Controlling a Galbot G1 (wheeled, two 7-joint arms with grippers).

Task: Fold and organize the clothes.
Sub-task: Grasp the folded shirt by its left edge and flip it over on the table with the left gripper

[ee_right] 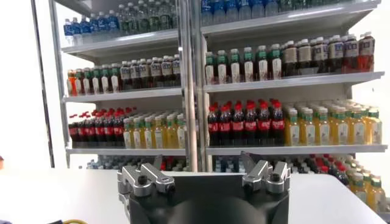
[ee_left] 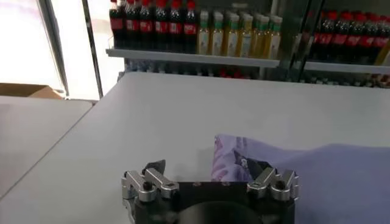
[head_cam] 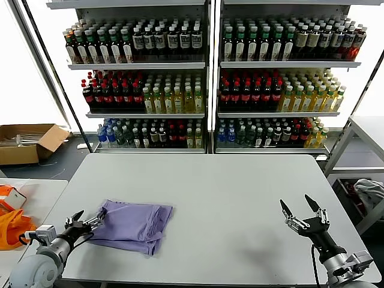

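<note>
- Lavender T-shirt (head_cam: 133, 224) lies folded into a rough rectangle on the near-left part of the grey table (head_cam: 228, 198), plain side up, soft creases across it, layered edges stacked along the near-right side.
- Left wrist view: a bit of dark print shows at the shirt's upturned corner (ee_left: 234, 159) just by one fingertip; rest of the cloth is plain purple.
- Left gripper (head_cam: 89, 222) low at the shirt's left edge, jaws spread wide; one finger (ee_left: 259, 167) over the cloth corner, the other (ee_left: 153, 167) over bare table. Not clamped on anything that I can see.
- Right gripper (head_cam: 302, 207) above the near-right part of the table, well apart from the shirt, fingers wide apart, holding nothing.
- Bright orange fabric (head_cam: 11, 227) on the side table to the left, apart from the shirt.
- Cardboard box (head_cam: 27, 141) on the floor, far left.
- Shelves of drink bottles (head_cam: 210, 78) behind the table.
</note>
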